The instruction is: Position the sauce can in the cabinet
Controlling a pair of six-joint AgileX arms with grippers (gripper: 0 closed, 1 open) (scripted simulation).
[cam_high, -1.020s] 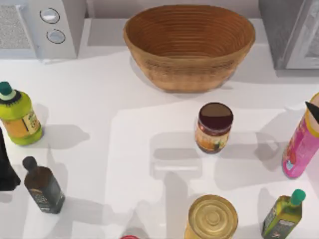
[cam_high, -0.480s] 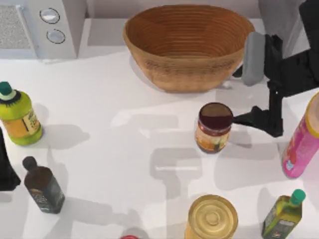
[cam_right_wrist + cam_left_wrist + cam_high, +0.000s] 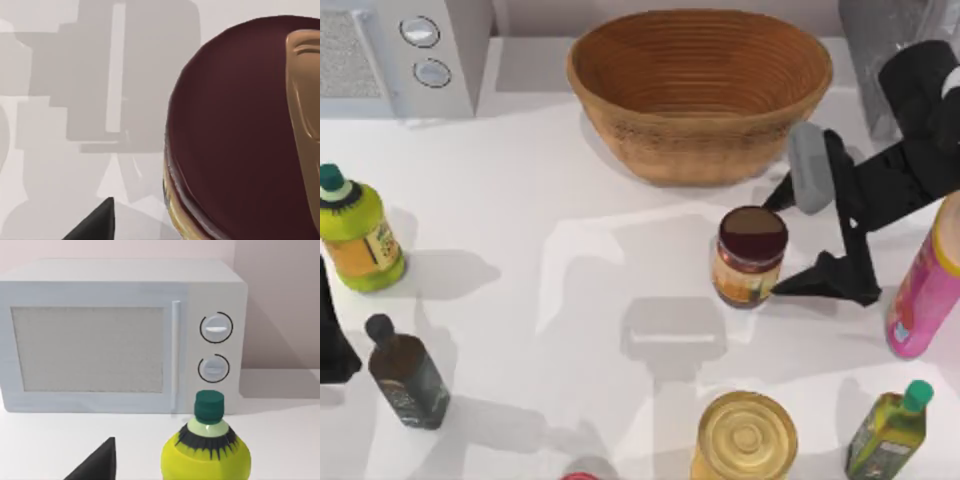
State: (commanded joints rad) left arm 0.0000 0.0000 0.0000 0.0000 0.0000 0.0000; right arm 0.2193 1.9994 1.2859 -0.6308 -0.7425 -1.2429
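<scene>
1. Sauce can (image 3: pixel 750 256) stands upright on the desk (image 3: pixel 570 260), right of centre, just in front of the wicker basket (image 3: pixel 700 90). Maroon lid faces up, label is orange/yellow.
2. Right gripper (image 3: pixel 790 240) sits at the can's right side. One dark finger (image 3: pixel 825 280) lies low on the desk and reaches the can's base; the other runs up behind the can's top edge. Jaws are spread wide, straddling the can's right flank, not closed on it.
3. Right wrist view: maroon can top (image 3: pixel 240 130) is very close, with one dark fingertip (image 3: pixel 95 225) off to its side, clear of the can.
4. Cabinet (image 3: pixel 900 60) is at the desk's back right corner, well apart from the can, partly hidden by the right arm.
5. Pink bottle (image 3: pixel 925 290) stands just right of the gripper. Gold-lidded can (image 3: pixel 745 438) is near the front edge, below the sauce can; green-capped oil bottle (image 3: pixel 888 430) is at front right.
6. Left gripper (image 3: pixel 330 340) is parked at the left edge; can't tell its jaw state. Its wrist view faces the microwave (image 3: pixel 120 335) and the yellow-green bottle (image 3: pixel 206 452).
7. A dark bottle (image 3: pixel 405 375) stands front left.
</scene>
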